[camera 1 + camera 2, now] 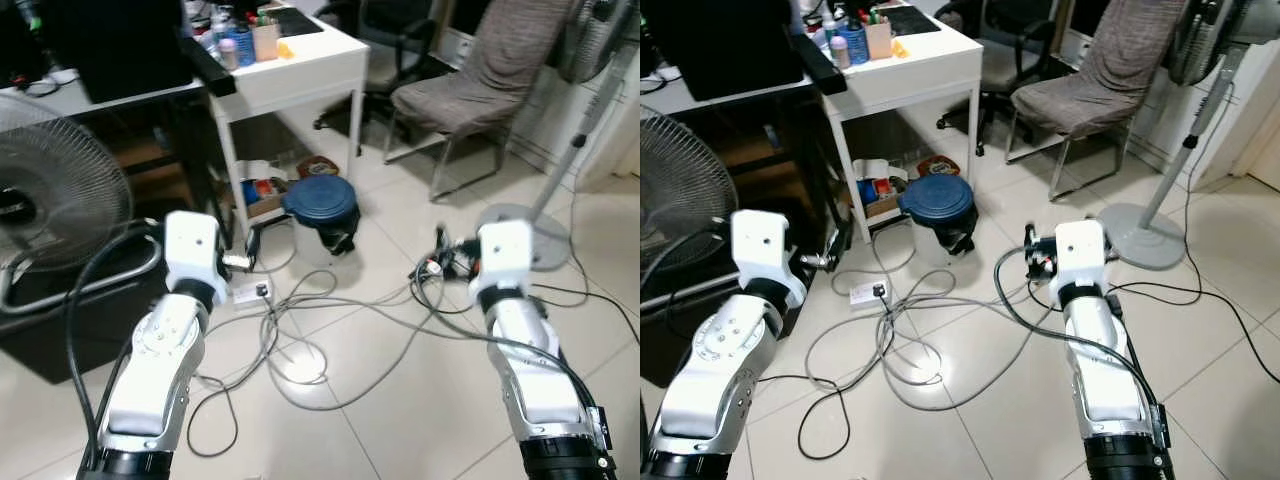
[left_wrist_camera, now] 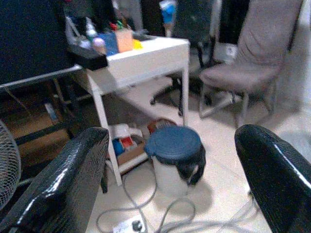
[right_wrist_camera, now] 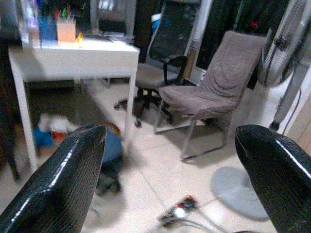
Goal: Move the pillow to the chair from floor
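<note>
A lidded bin [image 1: 322, 208] stood on the floor [image 1: 400, 400] just right of the bench [image 1: 300, 70], cables [image 1: 300, 330] before it; the chair [image 1: 470, 85] stood further right, a fan base [image 1: 525, 235] beside it

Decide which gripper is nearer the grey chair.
Right. The right gripper hangs over the floor just short of the chair; the left gripper is further off, by the blue-lidded bin.

The chair [image 1: 480, 80] and standing fan [image 1: 1215, 45] are cut off at the top edge.
</note>
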Controlling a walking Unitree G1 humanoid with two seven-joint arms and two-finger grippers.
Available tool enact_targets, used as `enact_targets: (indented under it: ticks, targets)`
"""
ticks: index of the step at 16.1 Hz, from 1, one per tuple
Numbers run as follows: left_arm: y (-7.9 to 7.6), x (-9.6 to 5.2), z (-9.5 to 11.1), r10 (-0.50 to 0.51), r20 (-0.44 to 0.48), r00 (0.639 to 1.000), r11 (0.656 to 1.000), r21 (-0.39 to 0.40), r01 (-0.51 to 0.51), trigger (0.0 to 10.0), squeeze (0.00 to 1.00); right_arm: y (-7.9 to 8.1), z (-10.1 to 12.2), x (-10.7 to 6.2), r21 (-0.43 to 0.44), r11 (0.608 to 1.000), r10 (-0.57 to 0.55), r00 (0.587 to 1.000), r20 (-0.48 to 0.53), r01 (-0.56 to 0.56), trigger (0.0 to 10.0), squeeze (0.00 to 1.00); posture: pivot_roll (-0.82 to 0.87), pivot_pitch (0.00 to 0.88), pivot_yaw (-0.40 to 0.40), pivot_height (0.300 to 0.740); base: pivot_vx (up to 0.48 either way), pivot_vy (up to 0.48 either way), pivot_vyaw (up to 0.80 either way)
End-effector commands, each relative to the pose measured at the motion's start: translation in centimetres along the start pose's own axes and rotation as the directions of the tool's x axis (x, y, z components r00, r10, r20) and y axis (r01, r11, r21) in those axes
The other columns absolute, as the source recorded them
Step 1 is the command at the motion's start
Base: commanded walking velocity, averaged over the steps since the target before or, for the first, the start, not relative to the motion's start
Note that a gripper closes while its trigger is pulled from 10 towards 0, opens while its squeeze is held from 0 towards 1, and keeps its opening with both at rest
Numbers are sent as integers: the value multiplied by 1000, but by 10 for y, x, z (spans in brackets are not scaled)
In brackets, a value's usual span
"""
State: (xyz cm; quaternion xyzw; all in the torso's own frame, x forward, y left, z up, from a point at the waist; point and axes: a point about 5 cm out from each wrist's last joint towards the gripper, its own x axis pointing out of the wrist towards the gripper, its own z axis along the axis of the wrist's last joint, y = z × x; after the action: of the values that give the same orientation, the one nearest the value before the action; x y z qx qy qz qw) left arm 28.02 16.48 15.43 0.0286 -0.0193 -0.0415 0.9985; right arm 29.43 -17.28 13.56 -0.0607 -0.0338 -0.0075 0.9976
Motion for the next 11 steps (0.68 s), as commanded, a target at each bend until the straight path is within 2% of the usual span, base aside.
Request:
enact_targets:
  ticks: [1, 2, 3, 4, 5, 6, 7, 8, 9, 10, 11]
  targets:
    - [7, -2, 3, 41, 1, 999, 999, -20, -41, 10000, 0, 2, 4, 0, 78, 997, 28, 999, -21, -26, 10000, 0, 33, 0, 48, 740, 0, 0, 0]
    - [11, -2, 6, 55, 35, 998, 998, 16, -55, 10000, 0, 12, 5, 0, 171, 983, 74, 996, -52, -64, 10000, 0, 40, 0, 39, 740, 0, 0, 0]
    - [11, -1, 0, 66, 4, 998, 998, -9, -66, 10000, 0, 14, 3, 3, 187, 981, 63, 995, -74, -48, 10000, 0, 39, 0, 37, 740, 0, 0, 0]
    - [10, 5, -4, 59, 3, 998, 998, 14, -59, 10000, 0, 20, 3, 8, 174, 981, 101, 992, -70, -88, 10000, 0, 45, 0, 37, 740, 0, 0, 0]
    - [11, 8, -5, 77, 1, 997, 996, 33, -77, 10000, 0, 24, 1, 8, 124, 984, 142, 987, -79, -131, 10000, 118, 47, 0, 35, 740, 0, 0, 800]
    - [15, 6, -4, 85, 5, 996, 996, 4, -85, 10000, 0, 27, -3, 6, 132, 979, 166, 980, -108, -152, 10000, 114, 61, 0, 33, 740, 0, 0, 800]
    - [13, 4, -2, 42, 17, 999, 999, -36, -41, 10000, 0, 30, -7, 5, 122, 978, 186, 974, -133, -170, 10000, 118, 61, 0, 33, 740, 0, 0, 800]
    - [15, 5, -5, 41, 0, 999, 999, 6, -41, 10000, 0, 33, -11, 6, 130, 977, 188, 972, -138, -170, 10000, 776, 88, 0, 19, 740, 0, 0, 800]
    - [16, 6, -12, 36, -36, 999, 998, 55, -34, 10000, 0, 35, -9, 8, 156, 975, 182, 974, -134, -160, 10000, 945, 88, 0, 24, 740, 0, 0, 800]
    - [17, 6, -15, 46, -42, 998, 997, 71, -43, 10000, 0, 34, -10, 8, 173, 973, 178, 974, -138, -154, 10000, 961, 91, 0, 26, 740, 0, 0, 800]
    - [20, 4, -18, 73, -58, 996, 995, 76, -68, 10000, 0, 32, -12, 7, 180, 973, 172, 973, -154, -143, 10000, 922, 89, 0, 29, 740, 0, 0, 800]
